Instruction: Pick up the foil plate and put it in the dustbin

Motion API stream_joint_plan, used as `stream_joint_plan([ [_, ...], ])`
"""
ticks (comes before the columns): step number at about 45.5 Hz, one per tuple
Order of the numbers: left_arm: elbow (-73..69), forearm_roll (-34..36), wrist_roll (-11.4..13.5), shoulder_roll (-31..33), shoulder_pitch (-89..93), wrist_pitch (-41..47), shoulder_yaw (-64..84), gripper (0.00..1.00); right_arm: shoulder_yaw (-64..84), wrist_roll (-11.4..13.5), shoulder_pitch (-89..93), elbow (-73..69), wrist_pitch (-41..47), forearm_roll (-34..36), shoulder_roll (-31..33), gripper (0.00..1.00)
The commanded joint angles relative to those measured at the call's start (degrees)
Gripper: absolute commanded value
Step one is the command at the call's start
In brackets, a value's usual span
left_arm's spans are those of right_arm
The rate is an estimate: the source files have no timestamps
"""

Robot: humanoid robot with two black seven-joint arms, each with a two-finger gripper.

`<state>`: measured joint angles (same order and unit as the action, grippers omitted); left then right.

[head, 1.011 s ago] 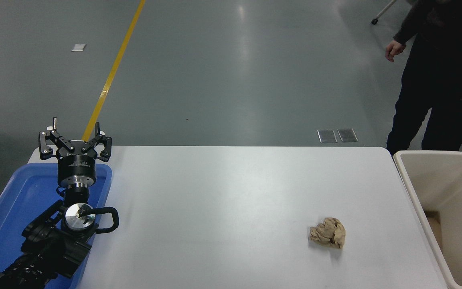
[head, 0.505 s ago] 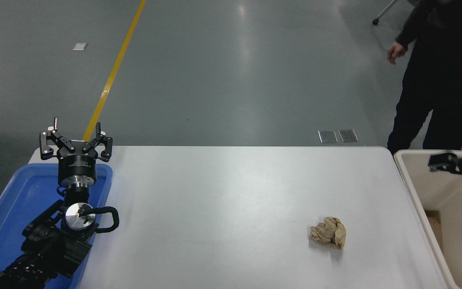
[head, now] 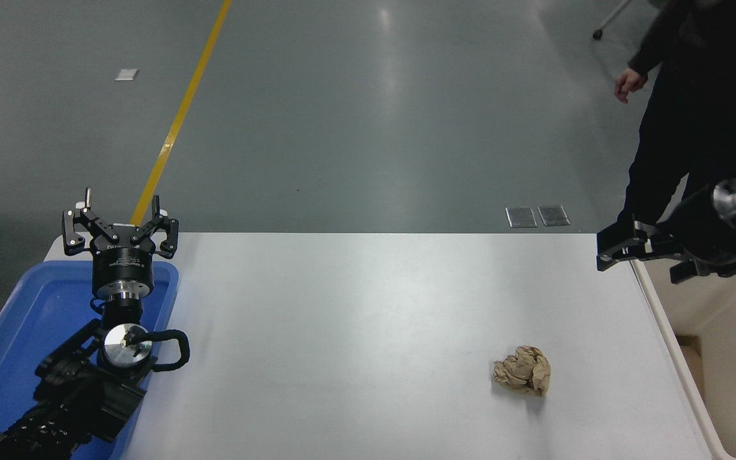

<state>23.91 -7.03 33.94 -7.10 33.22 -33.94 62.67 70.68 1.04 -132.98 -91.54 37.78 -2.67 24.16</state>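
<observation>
At the right edge of the frame, the right hand point(head: 636, 250) comes in over the table's far right corner, hanging above the far end of the beige dustbin's left rim. Its black fingers point(head: 617, 244) point toward the picture's left and nothing shows between them; from this angle I cannot tell whether they are spread or pressed together. Its silver wrist ring sits further right, close to the frame's border.

The dustbin stands just beside the white table point(head: 368, 345), filling the lower right corner — only part of its inside wall and thick rim is in view. No foil plate can be seen on the table or in the visible part of the bin.

On the table's lower right area lies a crumpled brown paper ball point(head: 522, 370), well apart from the right hand and near the bin's side.

At the lower left, the left hand point(head: 120, 220) is parked above the far end of a blue plastic tray point(head: 16, 332), its fingers spread wide and empty, pointing away from the camera.

In the upper right stands a person in dark clothes point(head: 694, 115) on the grey floor — one hand point(head: 628, 83) hangs loose beside the body. A yellow floor line point(head: 183, 108) runs diagonally through the upper left.
</observation>
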Motion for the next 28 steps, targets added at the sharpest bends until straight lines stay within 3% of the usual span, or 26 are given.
stream_joint_plan([
  [1,0.0,-0.1,0.0,0.0,0.0,0.0,0.0,0.99,-2.7,-1.6,-3.3,-0.7,5.3,7.2,-6.6,1.00],
  [18,0.0,-0.1,0.1,0.0,0.0,0.0,0.0,0.99,-1.2,-1.7,-2.8,0.1,3.0,7.2,-11.7,1.00],
  [28,0.0,-0.1,0.1,0.1,0.0,0.0,0.1,0.99,1.6,-1.7,-2.5,0.1,3.0,6.1,-10.5,1.00],
])
